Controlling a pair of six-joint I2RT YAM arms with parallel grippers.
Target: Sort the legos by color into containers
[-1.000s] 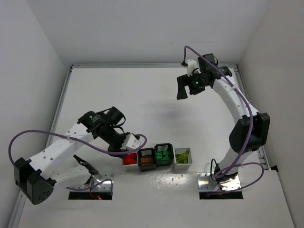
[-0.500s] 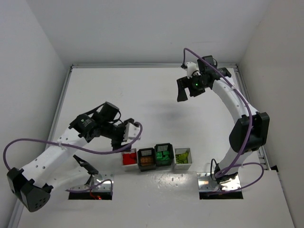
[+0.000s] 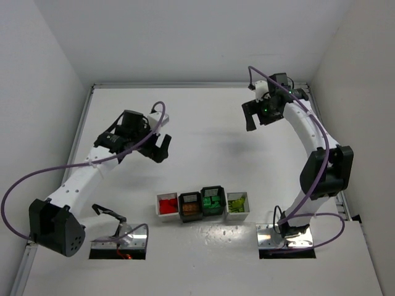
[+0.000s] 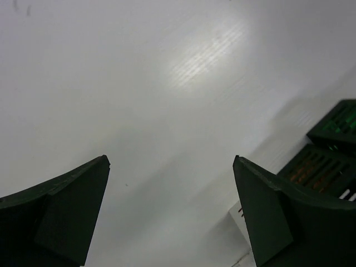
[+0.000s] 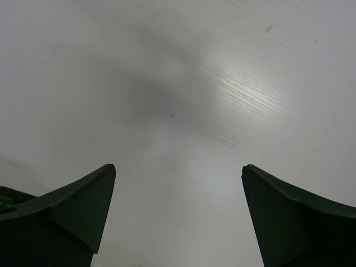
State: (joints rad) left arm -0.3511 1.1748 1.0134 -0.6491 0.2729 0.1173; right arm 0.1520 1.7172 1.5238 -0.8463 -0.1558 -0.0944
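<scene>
The containers [image 3: 211, 189] stand in a row near the front middle of the table. Their legos are grouped by colour: red legos [image 3: 167, 206] in the left white bin, orange-brown legos [image 3: 190, 209] and green legos [image 3: 212, 204] in the two black bins, yellow-green legos [image 3: 237, 203] in the right white bin. My left gripper [image 3: 160, 148] hangs open and empty above the bare table, up and left of the row. In the left wrist view the left gripper [image 4: 171, 159] shows the black bins [image 4: 320, 167] at the right edge. My right gripper [image 3: 250, 117] [image 5: 178, 167] is open and empty far back right.
White walls enclose the table on three sides, with a raised rail [image 3: 80, 132] along the left and back edges. Purple cables loop from both arms. The arm bases [image 3: 287, 237] sit at the near edge.
My left gripper opened, then swung back from over the red bin. The right gripper shifted slightly right and opened a little wider.
</scene>
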